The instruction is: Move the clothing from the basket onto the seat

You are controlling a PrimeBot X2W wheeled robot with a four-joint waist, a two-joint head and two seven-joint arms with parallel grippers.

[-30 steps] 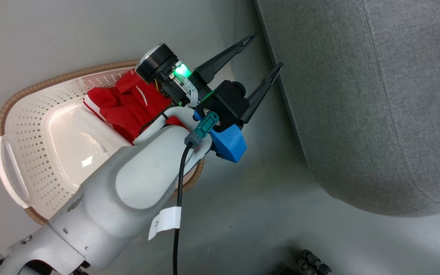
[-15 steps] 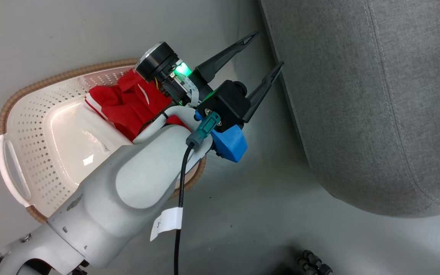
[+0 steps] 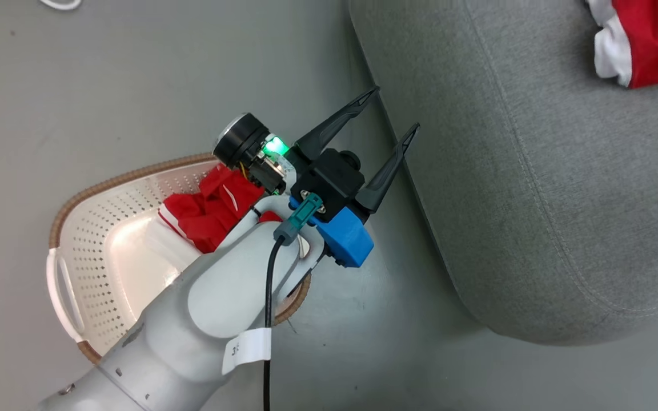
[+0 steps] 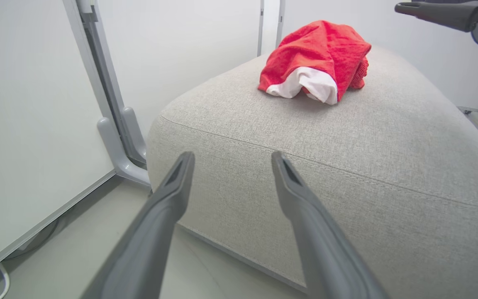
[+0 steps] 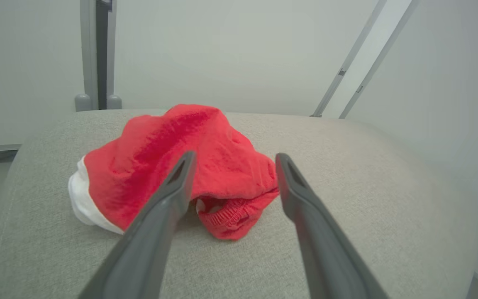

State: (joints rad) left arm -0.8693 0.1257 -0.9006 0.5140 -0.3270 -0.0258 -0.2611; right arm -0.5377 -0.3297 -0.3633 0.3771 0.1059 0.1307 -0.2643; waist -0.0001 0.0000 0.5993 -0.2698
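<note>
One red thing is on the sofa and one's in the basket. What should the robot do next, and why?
Probably lower the left gripper onto the red garment in the basket. Its jaws stand open and empty beside the basket, and the other garment already lies on the seat, in front of the open right gripper.

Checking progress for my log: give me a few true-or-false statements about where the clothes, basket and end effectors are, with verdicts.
1. A red garment lies on the seat. True.
2. The basket is empty. False: a second red garment sits in it.
3. The left end effector is open. True.
4. The right end effector grips clothing. False: it is open, holding nothing.
5. The basket stands on the seat. False: it is on the floor beside it.
</note>
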